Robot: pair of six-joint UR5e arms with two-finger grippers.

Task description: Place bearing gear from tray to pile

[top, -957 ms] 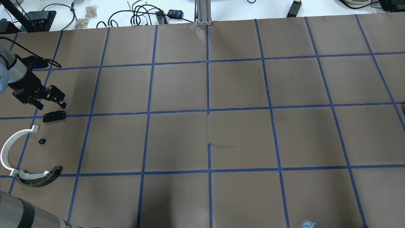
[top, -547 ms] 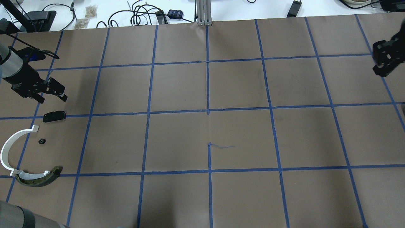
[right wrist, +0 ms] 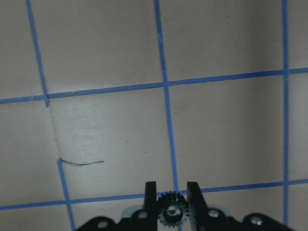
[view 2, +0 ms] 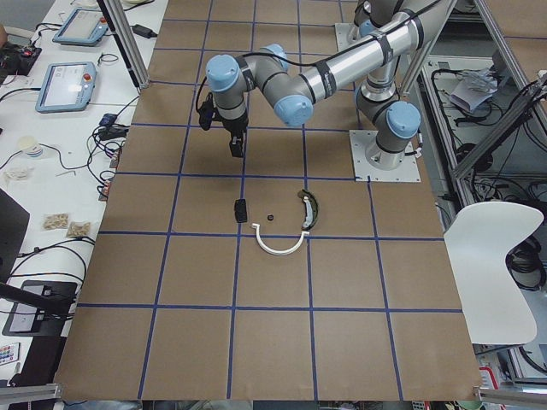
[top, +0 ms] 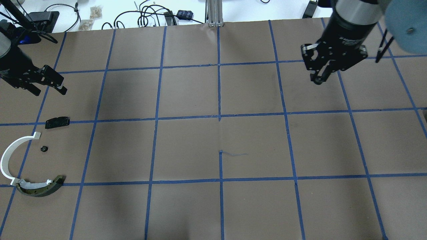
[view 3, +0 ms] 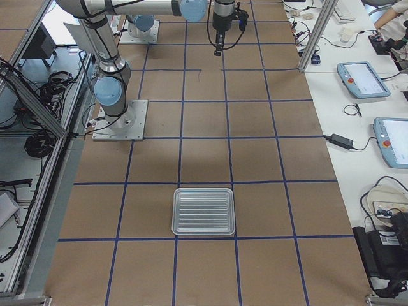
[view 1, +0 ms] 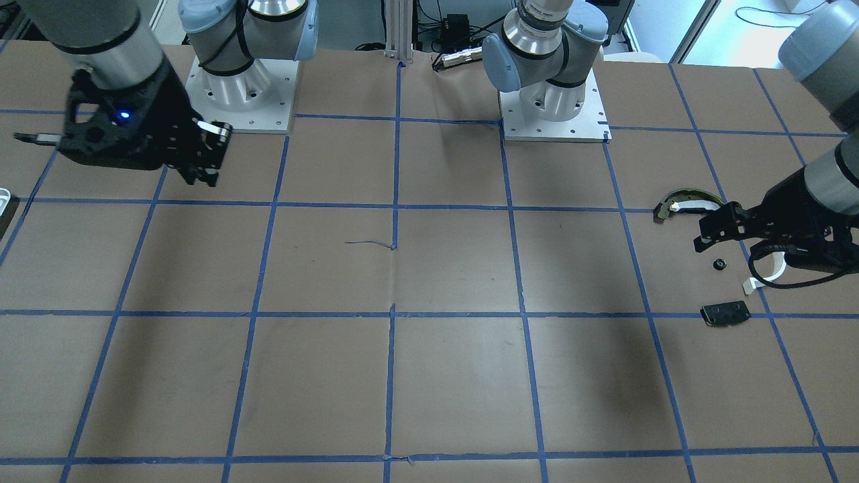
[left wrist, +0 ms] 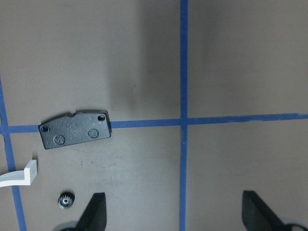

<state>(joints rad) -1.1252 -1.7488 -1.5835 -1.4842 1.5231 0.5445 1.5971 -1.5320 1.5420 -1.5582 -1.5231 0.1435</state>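
My right gripper (right wrist: 172, 204) is shut on a small dark bearing gear (right wrist: 172, 213), held above the table's far right part in the overhead view (top: 318, 79). The tray (view 3: 204, 190), a ribbed silver pan, lies far from it in the exterior right view; only a sliver (view 1: 3, 200) shows in the front view. The pile lies at the left: a white half-ring (top: 8, 155), a dark green-and-white curved piece (top: 41, 189), a black plate (top: 57, 122) and another small gear (top: 43, 148). My left gripper (top: 48, 90) is open and empty, beyond the plate (left wrist: 74, 130).
Blue tape lines grid the brown table cover. Cables and small boxes (top: 150, 15) lie on the white bench beyond the far edge. Both arm bases (view 1: 238, 94) stand at the robot's side. A white chair (view 2: 491, 248) stands off the table.
My right arm has come in from the right edge and moved left over the table with the gear. My left gripper has drawn back, farther from the black plate.
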